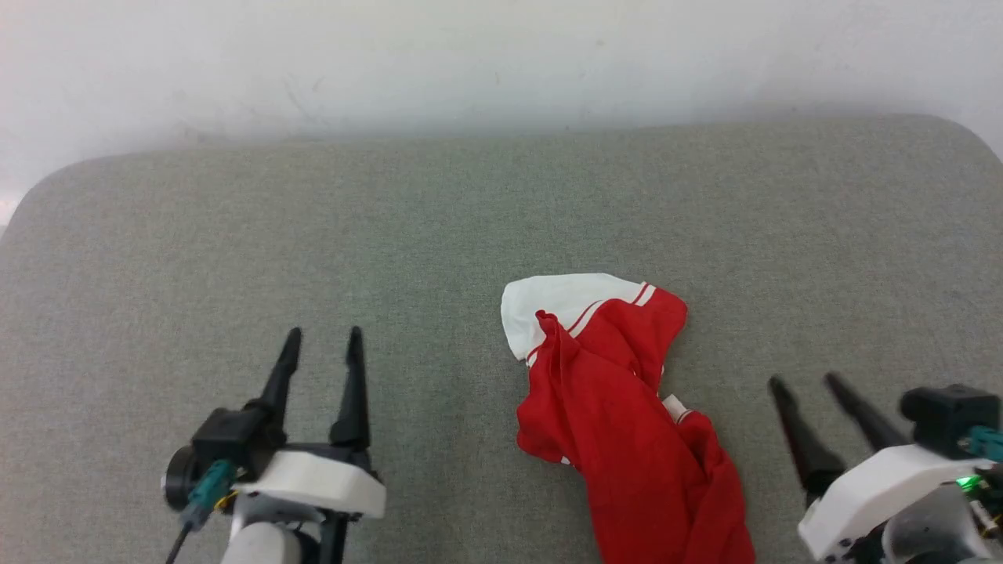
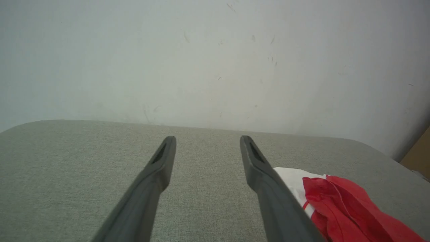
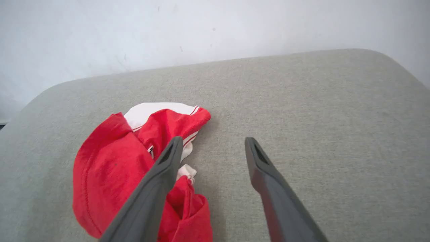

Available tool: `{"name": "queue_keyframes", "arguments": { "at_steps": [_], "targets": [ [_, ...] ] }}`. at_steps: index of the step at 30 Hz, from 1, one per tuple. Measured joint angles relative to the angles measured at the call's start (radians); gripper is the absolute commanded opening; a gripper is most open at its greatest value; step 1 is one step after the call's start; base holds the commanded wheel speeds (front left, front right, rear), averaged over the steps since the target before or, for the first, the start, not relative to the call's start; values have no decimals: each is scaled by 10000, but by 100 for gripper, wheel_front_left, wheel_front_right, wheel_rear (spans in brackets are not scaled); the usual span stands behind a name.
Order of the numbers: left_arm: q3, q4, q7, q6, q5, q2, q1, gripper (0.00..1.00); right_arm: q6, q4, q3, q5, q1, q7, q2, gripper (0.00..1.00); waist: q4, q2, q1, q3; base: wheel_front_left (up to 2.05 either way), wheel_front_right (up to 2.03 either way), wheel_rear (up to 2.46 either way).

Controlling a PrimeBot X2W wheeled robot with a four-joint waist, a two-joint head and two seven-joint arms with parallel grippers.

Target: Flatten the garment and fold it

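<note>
Head view: a crumpled red garment [image 1: 619, 407] lies bunched on a grey padded surface [image 1: 235, 235], right of centre. Its white sleeve with striped trim is at the far end, and its red body runs off the bottom edge. The left gripper [image 1: 324, 335] sits at lower left, well apart from the cloth. Its two dark fingers point straight toward the white wall [image 1: 470, 63], spread with nothing between them. The right gripper [image 1: 803, 381] sits at lower right, near the cloth's right side but clear of it. Its fingers are angled up and to the left, parted and empty.

Left wrist view: the left gripper [image 2: 208, 138] reaches out level over the bare grey padded surface [image 2: 67, 151], fingers parted and empty. The garment [image 2: 339, 201] shows at lower right, partly hidden behind one finger.

Right wrist view: the right gripper [image 3: 214, 139] is tilted down toward the surface, fingers parted and holding nothing. The garment [image 3: 107, 174] lies to the left. One finger crosses in front of the cloth's edge, but whether it touches cannot be told. The other finger is over bare padding.
</note>
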Motion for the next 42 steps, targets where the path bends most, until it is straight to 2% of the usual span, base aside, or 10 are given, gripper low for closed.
{"name": "queue_keyframes", "arguments": {
  "at_steps": [5, 9, 18, 25, 29, 30, 31, 33, 35, 42],
  "targets": [
    [-888, 932, -2, 0, -29, -4, -1011, 100, 0, 541, -453, -389, -363, -1921, 19, 100, -100, 0, 0, 188, 0, 0, 0],
    [-1732, 2207, 464, 4, -29, -13, -2667, 100, 0, 1116, -221, -219, -659, -2661, 27, 100, -287, 0, 1, 456, 0, 0, 0],
    [-2742, 5363, 3068, 221, -196, -15, -5803, 100, 0, 1964, 495, 157, -1324, -3277, 56, 100, -1160, 0, 1, 1120, 0, 0, 0],
    [-3225, 7308, 5735, 454, -159, 10, -6825, 100, 0, 2330, 767, 232, -1510, -3478, 52, 100, -1837, 0, 2, 1602, 0, 0, 0],
    [-3452, 7766, 6838, 474, -19, 52, -7278, 100, 0, 2435, 826, 272, -1599, -3505, 50, 100, -2091, 0, -1, 1775, 0, 0, 0],
    [-3452, 7795, 7020, 370, -52, 52, -7354, 27, 0, 2456, 834, 270, -1599, -3503, 50, 100, -2122, 0, -1, 1797, 0, 0, 0],
    [-3442, 7787, 7097, 263, -134, 69, -7379, 0, 0, 2475, 836, 267, -1599, -3496, 52, 100, -2127, 0, 0, 1798, 0, 0, 0],
    [-3428, 7670, 6918, 96, -316, 69, -7330, 0, 0, 2481, 832, 247, -1599, -3482, 50, 100, -2088, 0, -1, 1780, 0, 0, 0],
    [-3313, 7419, 6218, 109, -500, 33, -7033, 0, 0, 2477, 819, 232, -1599, -3467, 50, 100, -2011, 0, 0, 1728, 0, 0, 0],
    [-2203, 5728, 3175, 683, -1308, 92, -5548, 0, 0, 2364, 671, 77, -1564, -3369, 52, 100, -1510, 0, 0, 1347, 0, 0, 0]
  ]
}}
